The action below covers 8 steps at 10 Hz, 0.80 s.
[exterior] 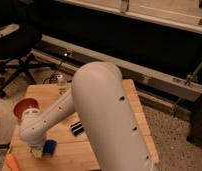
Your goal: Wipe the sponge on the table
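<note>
Nearest the camera, the robot's bulky white arm (109, 120) fills the middle and lower right of the view and hides much of the desk's (49, 95) 3 to 5 o'clock side. From it a slimmer link reaches down toward 7 o'clock, where the end effector (38, 151) sits low over the pale planks. The wrist housing covers most of it; it is part open, but I cannot tell whether it has hold of anything. The blue sponge (50, 147) lies on the desk right against the end effector, on its 3 o'clock side. At the near left corner, just beyond the end effector at 8 o'clock, lies an orange carrot-like piece (12, 162). A black striped block (76, 128) rests near the desk's centre, partly tucked behind the arm. A dark red bowl stands at the 9 o'clock edge, and a small clear bottle (61, 83) at 11 o'clock near the far edge. Beyond the desk, an office chair (16, 50) stands on the floor at 10 o'clock, and a long metal rail (159, 82) crosses the far side from 11 to 2 o'clock.
</note>
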Tool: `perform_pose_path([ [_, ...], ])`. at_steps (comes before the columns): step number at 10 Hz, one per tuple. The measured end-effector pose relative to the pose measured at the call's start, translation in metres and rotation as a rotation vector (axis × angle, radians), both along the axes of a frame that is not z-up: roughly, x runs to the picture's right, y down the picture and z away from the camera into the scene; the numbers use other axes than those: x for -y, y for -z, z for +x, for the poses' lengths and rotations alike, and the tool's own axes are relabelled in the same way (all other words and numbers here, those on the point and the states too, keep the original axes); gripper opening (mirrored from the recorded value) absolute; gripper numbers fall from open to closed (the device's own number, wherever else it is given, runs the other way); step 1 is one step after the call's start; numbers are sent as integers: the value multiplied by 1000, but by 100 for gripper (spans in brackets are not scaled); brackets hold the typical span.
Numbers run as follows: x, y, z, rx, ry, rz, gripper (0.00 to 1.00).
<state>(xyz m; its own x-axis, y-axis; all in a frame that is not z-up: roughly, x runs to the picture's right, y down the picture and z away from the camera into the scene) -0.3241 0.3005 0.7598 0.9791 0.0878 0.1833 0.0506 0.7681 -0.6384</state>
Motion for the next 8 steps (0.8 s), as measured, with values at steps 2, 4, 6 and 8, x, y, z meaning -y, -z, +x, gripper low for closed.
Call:
perform_pose_path([
  [2, 0, 0, -5, 8, 4, -2, 42],
  [4, 0, -1, -10, 17, 8, -2, 42],
  [6, 0, -2, -20, 32, 15, -2, 42],
  [8, 3, -4, -30, 48, 23, 1, 42],
])
